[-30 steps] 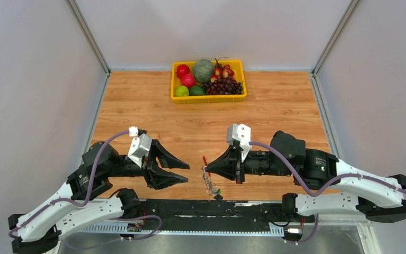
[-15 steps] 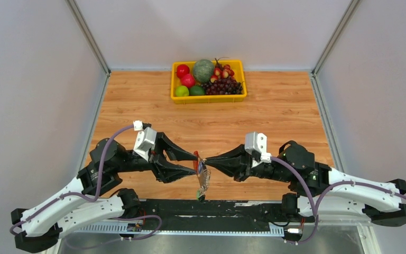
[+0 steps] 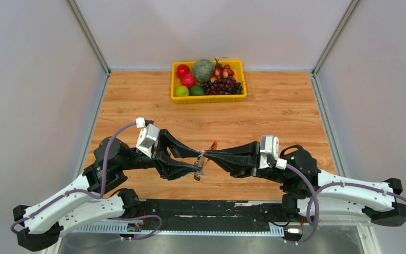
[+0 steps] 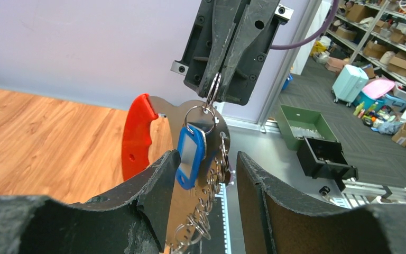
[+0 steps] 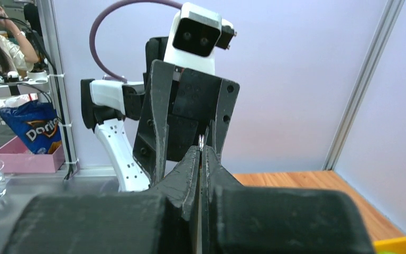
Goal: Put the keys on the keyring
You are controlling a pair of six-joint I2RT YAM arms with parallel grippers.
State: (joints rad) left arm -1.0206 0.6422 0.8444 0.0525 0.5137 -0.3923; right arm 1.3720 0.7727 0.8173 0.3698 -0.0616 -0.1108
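The right fingers are pressed together on the thin silver keyring. They pinch its top edge, so the bundle hangs free in the air above the nearer half of the wooden tabletop, about midway between the 2 arms. From the ring hang the blue key, its coloured head facing the left wrist camera, and the red key, whose head juts out to the side with silver metal running behind the blue one. Below them dangles the grey charm, which looks like a string of small metal loops. The left fingers are spread apart, 1 on each side of the hanging bundle; whether they touch it I cannot tell. In the overhead view the 2 arms meet tip to tip. At the far edge a yellow basket holds fruit
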